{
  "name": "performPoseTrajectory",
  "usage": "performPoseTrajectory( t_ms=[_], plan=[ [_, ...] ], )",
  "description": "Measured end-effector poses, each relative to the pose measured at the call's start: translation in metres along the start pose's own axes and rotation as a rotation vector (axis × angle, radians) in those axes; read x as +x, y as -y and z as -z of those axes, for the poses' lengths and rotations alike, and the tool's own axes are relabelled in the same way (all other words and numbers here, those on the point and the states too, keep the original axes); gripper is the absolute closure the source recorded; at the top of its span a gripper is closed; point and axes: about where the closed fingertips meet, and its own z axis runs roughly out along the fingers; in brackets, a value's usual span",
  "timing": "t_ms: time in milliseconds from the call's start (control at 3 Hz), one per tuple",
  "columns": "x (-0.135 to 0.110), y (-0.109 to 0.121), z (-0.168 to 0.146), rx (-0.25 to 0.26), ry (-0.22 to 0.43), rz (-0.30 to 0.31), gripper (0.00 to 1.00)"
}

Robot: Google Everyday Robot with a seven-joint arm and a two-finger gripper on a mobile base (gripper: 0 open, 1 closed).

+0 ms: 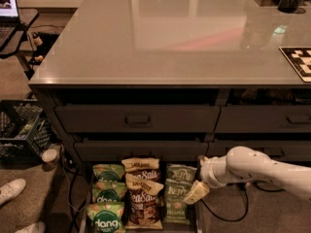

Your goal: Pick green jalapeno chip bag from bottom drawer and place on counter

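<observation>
Two dull olive-green jalapeno chip bags lie in the right column of the open bottom drawer (198,222): one at the back (181,174) and one in front of it (176,203). My gripper (195,193) hangs off the white arm coming in from the right. It sits just over the drawer's right edge, beside the front green bag, tilted down to the left. The glossy grey-beige counter (175,38) spreads above the dark cabinetry.
Brown-and-cream Sea Salt bags (142,198) fill the drawer's middle, bright green dang bags (107,217) its left. Closed dark drawers with bar handles (138,119) sit above. A black crate (19,130), a cup (49,156), cables and a white shoe (12,191) lie on the floor at left.
</observation>
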Motion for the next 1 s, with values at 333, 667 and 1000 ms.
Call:
performPoseTrajectory(
  t_ms=[333,667,1000],
  plan=[
    [0.020,0.017,-0.031,-0.011,0.035,-0.023,0.00],
    [0.020,0.015,-0.037,-0.018,0.038,-0.028,0.00],
    [0.025,0.007,-0.050,-0.017,0.056,-0.003,0.00]
  ],
)
